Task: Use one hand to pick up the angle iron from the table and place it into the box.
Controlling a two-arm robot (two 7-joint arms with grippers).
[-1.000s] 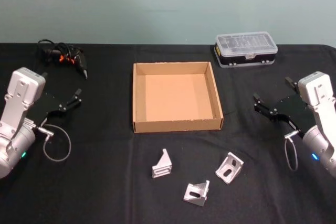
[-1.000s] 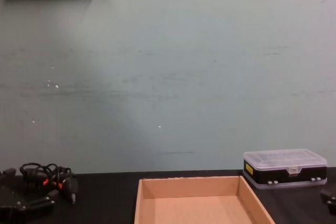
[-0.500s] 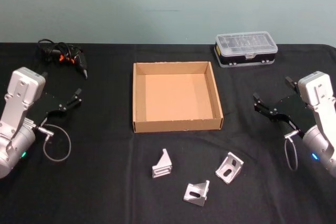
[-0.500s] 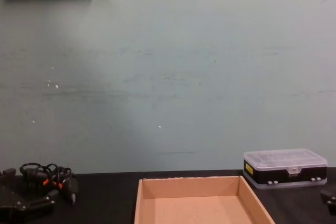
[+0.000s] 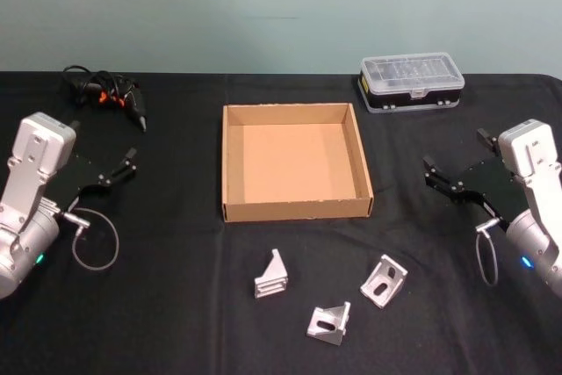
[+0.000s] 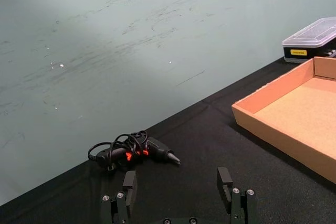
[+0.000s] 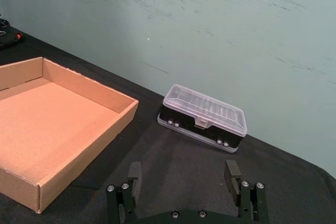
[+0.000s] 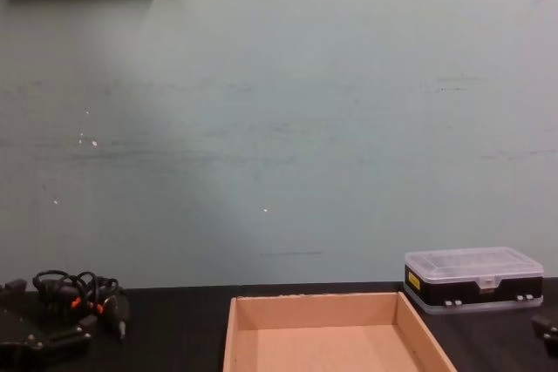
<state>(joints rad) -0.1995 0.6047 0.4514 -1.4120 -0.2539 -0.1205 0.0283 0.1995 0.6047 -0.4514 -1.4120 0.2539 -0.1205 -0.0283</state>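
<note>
Three metal angle irons lie on the black table (image 5: 176, 305) in front of the box: one (image 5: 271, 275) on the left, one (image 5: 329, 322) nearest me, one (image 5: 384, 280) on the right. The tan cardboard box (image 5: 299, 210) sits open at the table's middle with nothing in it; its rim shows in the chest view (image 8: 318, 300). My left gripper (image 5: 104, 142) hovers open at the left, far from the irons; its fingers (image 6: 129, 179) hold nothing. My right gripper (image 5: 455, 151) hovers open at the right, level with the box, and its fingers (image 7: 231, 170) are likewise bare.
A small black case with a clear lid (image 5: 411, 82) stands behind the box on the right. A bundle of black cable with a tool (image 5: 104, 92) lies at the back left. Bare tabletop lies between each gripper and the box.
</note>
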